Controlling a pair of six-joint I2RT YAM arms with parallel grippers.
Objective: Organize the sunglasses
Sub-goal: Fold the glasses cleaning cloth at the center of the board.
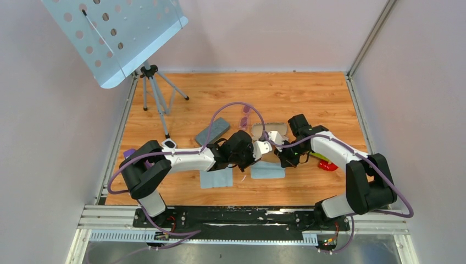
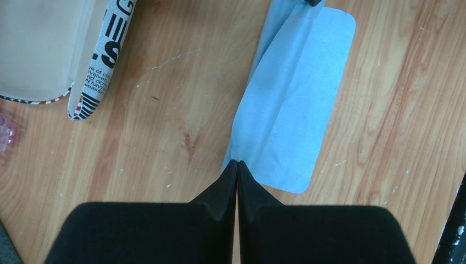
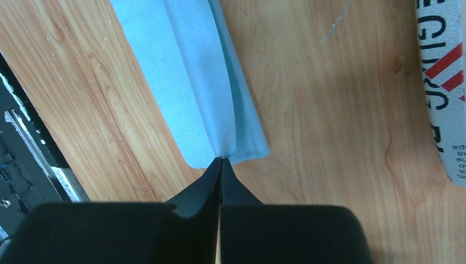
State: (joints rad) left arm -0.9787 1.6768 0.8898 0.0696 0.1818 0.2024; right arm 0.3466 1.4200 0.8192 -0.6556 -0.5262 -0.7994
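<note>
Starting at the left of the table (image 1: 308, 104), you are looking at the grey case (image 1: 212, 130), with a spare cloth (image 1: 216, 177) lying flat nearer to you. Next, your left tool (image 2: 237, 168) is clenching one end of the cloth (image 2: 297, 99), its fingers pressed together with only a fold of fabric between them. The sunglasses (image 1: 245, 118) are lying beyond that tool, on the far side, between the grey case and the open flag case (image 1: 269, 130) and just left of the latter. Their long axis seems to be running near to far, though they are too small to be sure. They are touching neither tool.

The left arm is sitting nearer to them than the right, so I judge the reach is falling to the left arm. It is heading far and slightly left, and only once that tool is letting the cloth go.

Further right, the cloth is stretching between both tools, creased along its length. Your right tool (image 3: 221, 162) is pinching the opposite end, fully closed on the fabric, with the flag case just beyond it.
</note>
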